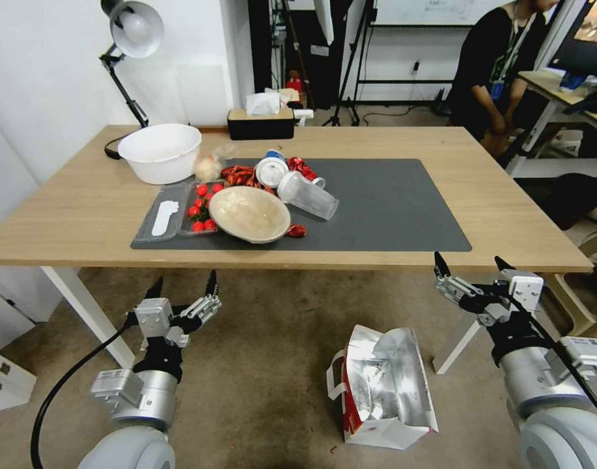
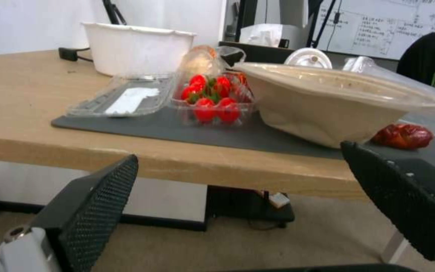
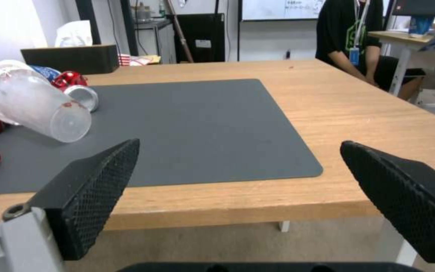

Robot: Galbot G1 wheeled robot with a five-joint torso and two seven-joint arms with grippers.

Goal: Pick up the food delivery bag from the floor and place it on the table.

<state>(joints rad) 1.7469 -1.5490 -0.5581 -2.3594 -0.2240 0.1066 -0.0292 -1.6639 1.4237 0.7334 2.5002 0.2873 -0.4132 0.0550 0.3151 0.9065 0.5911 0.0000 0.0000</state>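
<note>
Bag (image 1: 383, 384): stood on the floor (image 1: 265, 365), before the desk (image 1: 506, 215).
My left gripper (image 1: 184, 285): jaws apart, empty.
My right gripper (image 1: 471, 266): jaws apart, empty.

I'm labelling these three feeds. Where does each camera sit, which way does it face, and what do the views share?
Head view: high, facing forward and down at the light-wood table, the floor and the white foil-lined delivery bag; the left gripper and right gripper both show, open.
Left wrist view: below the table edge, facing the beige bowl between its own fingers.
Right wrist view: at table-edge height, facing the dark grey mat.
Shared: table and mat.
</note>
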